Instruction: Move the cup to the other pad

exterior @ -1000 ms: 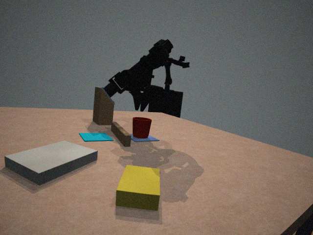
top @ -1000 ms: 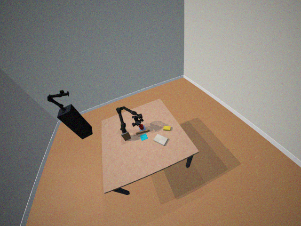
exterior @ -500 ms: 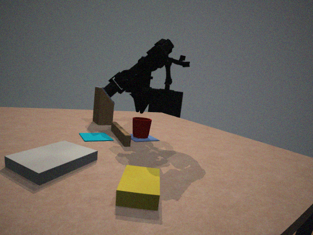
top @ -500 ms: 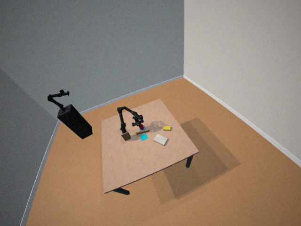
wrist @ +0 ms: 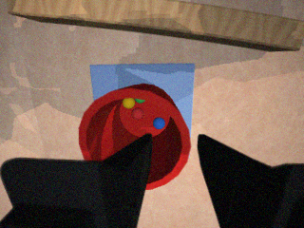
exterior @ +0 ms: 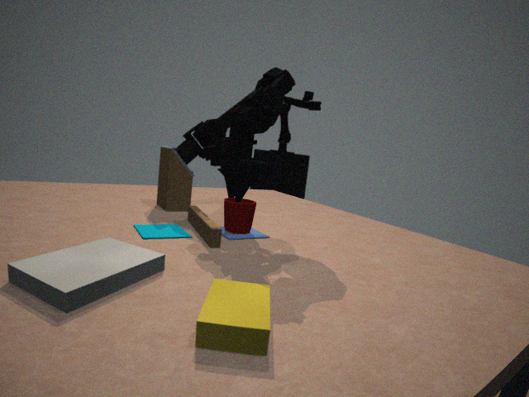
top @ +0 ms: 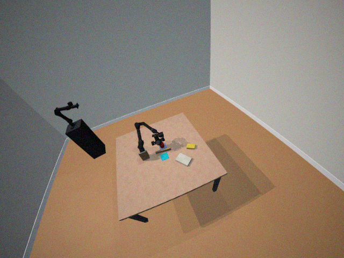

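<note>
Four marbles [wrist: 128,103]: yellow, green, blue and a red one, all down on the cup's floor.
Cup [top: 161,145] [exterior: 239,217] [wrist: 102,128]: here it sits on the blue pad [top: 165,146] [exterior: 258,235] [wrist: 142,73], beyond the wooden bar [top: 163,151] [exterior: 205,226] [wrist: 157,21] from the cyan pad [top: 164,156] [exterior: 162,231], which looks to be the goal.
Claw [top: 160,142] [exterior: 235,198] [wrist: 174,140]: part-open and gripping nothing, one fingertip over the cup's mouth, the other outside its wall.
Step in hand: lining up a pinch on the rim, it seems; lower straight, keep the wall between the fingers and the inner tip clear of marbles, then close evenly without shoving the cup sideways.
Lift: should be slow and level, high enough for cup and marbles to clear the bar; an off-centre rim hold could let the cup swing.
Mouth: pointing up.
Long axis: vertical, the narrower base down on the pad, no obvious lean.
</note>
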